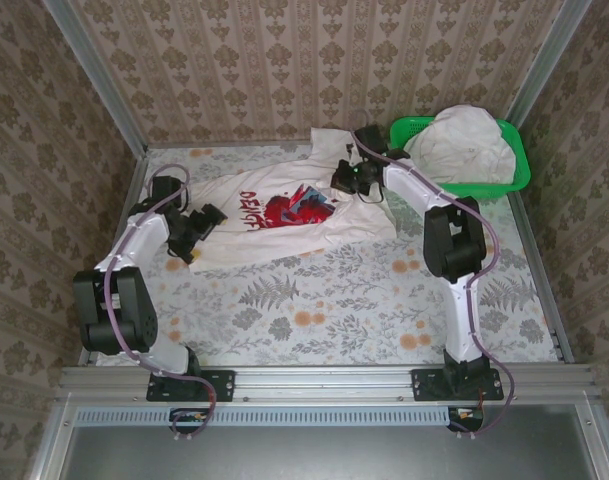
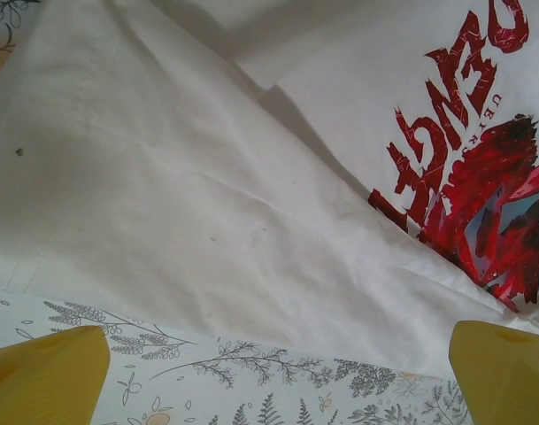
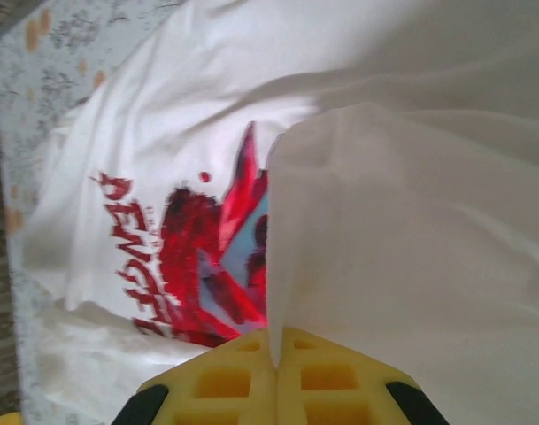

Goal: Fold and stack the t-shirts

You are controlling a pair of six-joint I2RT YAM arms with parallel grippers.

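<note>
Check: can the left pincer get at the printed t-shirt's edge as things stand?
Probably yes. The left pincer is open just short of the printed t-shirt, with only bare tablecloth between them.

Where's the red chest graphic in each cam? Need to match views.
Top external: chest graphic on the t-shirt, just above picture centre.
Left wrist: graphic at right edge.
Right wrist: graphic lower left of centre.
Shared landmark: the red lettering beside it.
</note>
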